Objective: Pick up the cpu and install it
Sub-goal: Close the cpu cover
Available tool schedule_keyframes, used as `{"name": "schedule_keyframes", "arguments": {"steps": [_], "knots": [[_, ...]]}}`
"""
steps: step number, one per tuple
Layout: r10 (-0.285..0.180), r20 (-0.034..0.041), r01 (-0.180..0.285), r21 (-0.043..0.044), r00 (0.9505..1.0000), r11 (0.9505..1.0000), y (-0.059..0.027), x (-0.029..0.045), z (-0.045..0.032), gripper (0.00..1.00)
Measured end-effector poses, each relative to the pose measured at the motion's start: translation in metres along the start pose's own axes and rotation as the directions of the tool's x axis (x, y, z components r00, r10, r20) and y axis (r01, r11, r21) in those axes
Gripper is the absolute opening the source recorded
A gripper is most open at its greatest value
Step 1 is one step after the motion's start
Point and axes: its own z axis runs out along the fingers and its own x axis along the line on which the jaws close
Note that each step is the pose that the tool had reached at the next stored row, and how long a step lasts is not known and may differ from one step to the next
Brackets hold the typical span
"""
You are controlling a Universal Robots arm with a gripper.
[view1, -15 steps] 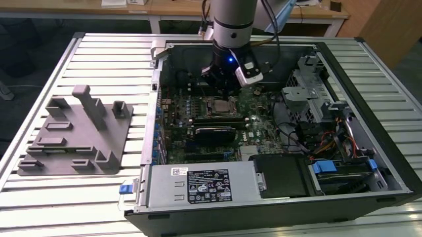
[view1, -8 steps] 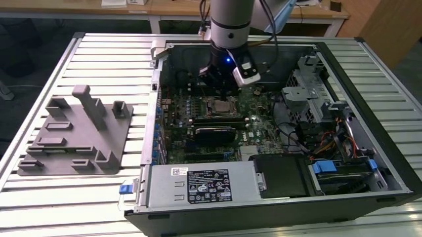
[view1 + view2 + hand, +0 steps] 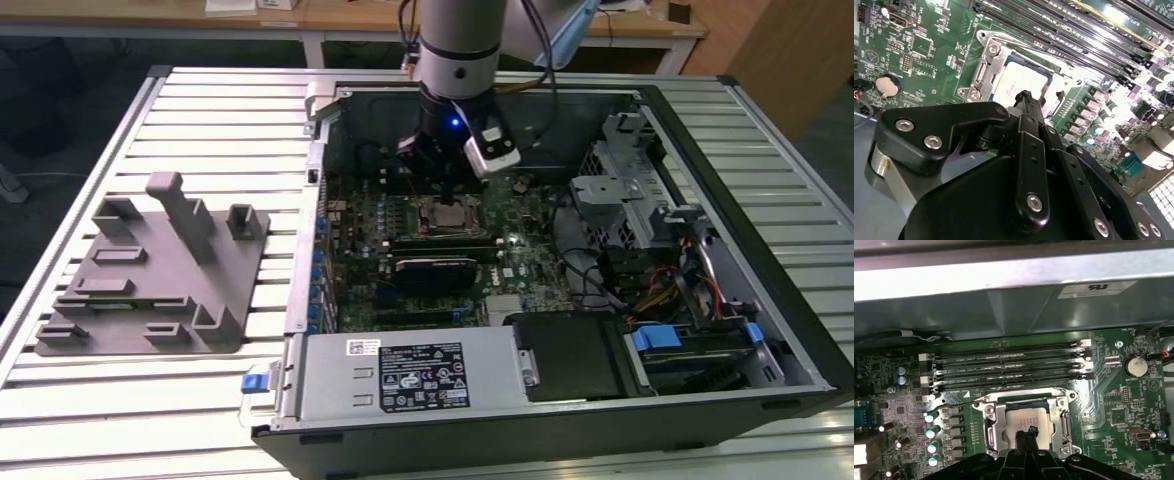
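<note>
The cpu (image 3: pixel 1018 420), a silvery square chip, lies flat inside the metal-framed socket (image 3: pixel 990 426) on the green motherboard. In the exterior view it sits at the board's middle (image 3: pixel 450 214), directly under the arm. My gripper (image 3: pixel 1029 433) hangs just above the chip's edge with its two thin black fingers pressed together and nothing between them. In the second wrist view the fingertips (image 3: pixel 1026 98) point down at the cpu (image 3: pixel 1013 82), whose near part they hide. I cannot tell whether the tips touch the chip.
The open computer case (image 3: pixel 747 330) lies on a slatted metal table. A grey holder block (image 3: pixel 154 270) with upright posts stands at the exterior view's left. Memory slots (image 3: pixel 1009 370), a coin battery (image 3: pixel 1135 365), the power supply (image 3: pixel 407 375) and a drive cage (image 3: pixel 627 190) surround the socket.
</note>
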Motion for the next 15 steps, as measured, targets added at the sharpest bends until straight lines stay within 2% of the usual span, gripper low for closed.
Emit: {"name": "schedule_keyframes", "arguments": {"steps": [6, 15], "knots": [[-0.001, 0.0002, 0.001, 0.0001, 1.0000, 1.0000, -0.0008, 0.0049, 0.0016, 0.11], [-0.002, 0.0003, 0.002, -0.0001, 1.0000, 1.0000, -0.0023, 0.0141, 0.0101, 0.11]]}}
